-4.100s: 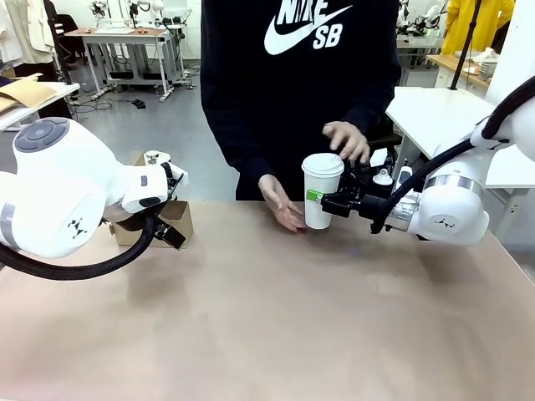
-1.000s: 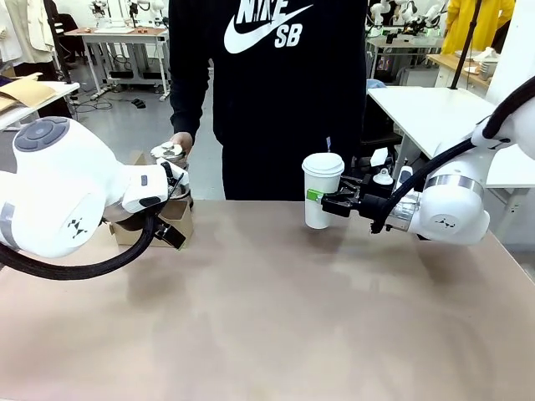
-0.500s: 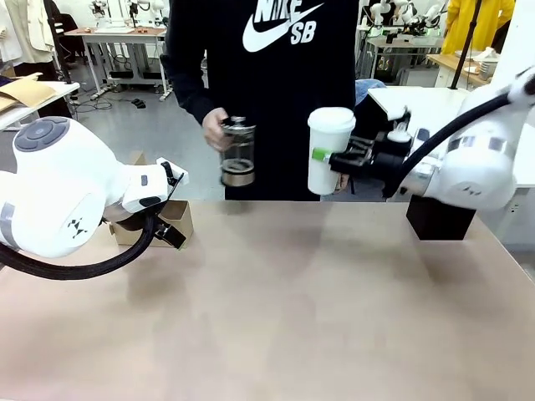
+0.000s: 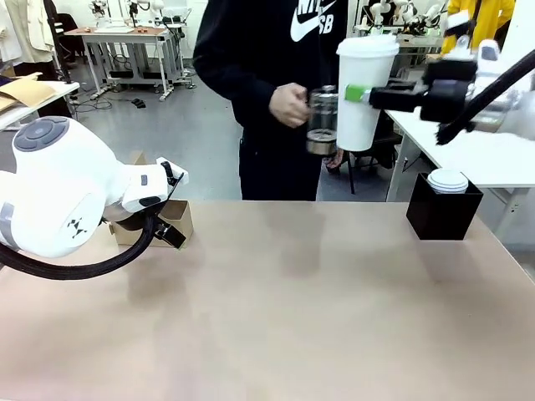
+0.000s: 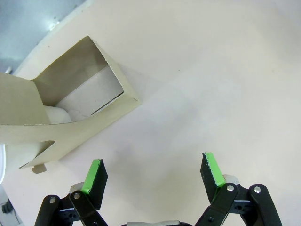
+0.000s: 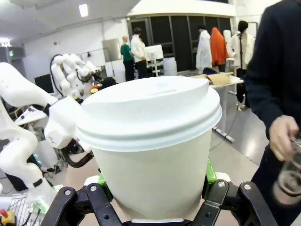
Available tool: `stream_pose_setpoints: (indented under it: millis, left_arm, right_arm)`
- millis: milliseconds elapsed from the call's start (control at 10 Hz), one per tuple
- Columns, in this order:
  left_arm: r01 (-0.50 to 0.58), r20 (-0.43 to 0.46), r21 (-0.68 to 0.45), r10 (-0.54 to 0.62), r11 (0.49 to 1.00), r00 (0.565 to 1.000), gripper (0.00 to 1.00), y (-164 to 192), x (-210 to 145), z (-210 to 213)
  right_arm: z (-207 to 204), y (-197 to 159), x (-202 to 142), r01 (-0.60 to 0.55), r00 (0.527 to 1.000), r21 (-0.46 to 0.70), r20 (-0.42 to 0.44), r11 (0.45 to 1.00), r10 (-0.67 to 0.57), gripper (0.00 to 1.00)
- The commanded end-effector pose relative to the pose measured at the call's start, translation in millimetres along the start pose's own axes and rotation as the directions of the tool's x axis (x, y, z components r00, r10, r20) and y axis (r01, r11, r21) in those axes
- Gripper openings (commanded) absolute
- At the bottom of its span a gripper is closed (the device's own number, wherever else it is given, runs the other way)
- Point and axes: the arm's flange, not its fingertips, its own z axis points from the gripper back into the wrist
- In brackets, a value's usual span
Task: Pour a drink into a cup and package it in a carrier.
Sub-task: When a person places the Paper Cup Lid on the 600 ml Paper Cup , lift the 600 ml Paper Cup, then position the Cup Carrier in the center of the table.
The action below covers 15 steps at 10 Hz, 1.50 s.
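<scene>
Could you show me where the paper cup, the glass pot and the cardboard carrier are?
cup (image 4: 365, 121): front view, on its white side wall.
glass pot (image 4: 323, 119): front view, on its clear wall.
carrier (image 5: 89, 92): left wrist view, on the inner wall of its open slot.

Black long-sleeved sweatshirt (image 4: 251, 50) on person at far side of table, front view: white chest print (image 4: 316, 18). Slanted bold capitals "SB" readable, set under white swoosh mark. Row of bigger letters above swoosh cut off by top edge of picture; lower stubs alone show, not readable. White rounded shell of left robot arm (image 4: 58, 200), front view: small dark emblem of dots and short strokes (image 4: 77, 225), too small to make out as letters.
</scene>
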Motion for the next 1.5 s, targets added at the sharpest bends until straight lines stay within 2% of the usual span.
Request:
stream_pose_setpoints:
  millis: [0,1300,1400]
  left_arm:
    - [-0.002,0.0,-0.002,0.002,1.0,1.0,1.0,1,-1,0]
    - [0.0,0.0,0.0,0.0,1.0,1.0,1.0,0,0,0]
    - [-0.012,-0.022,0.057,0.013,0.998,1.0,1.0,6,5,18]
  right_arm:
    - [6,7,12,0.004,1.0,-0.011,-0.008,1.0,-0.004,0.81]
    - [6,6,12,-0.011,1.0,-0.006,-0.001,1.0,0.011,0.81]
    - [6,6,12,-0.011,1.0,-0.006,-0.001,1.0,0.011,0.81]
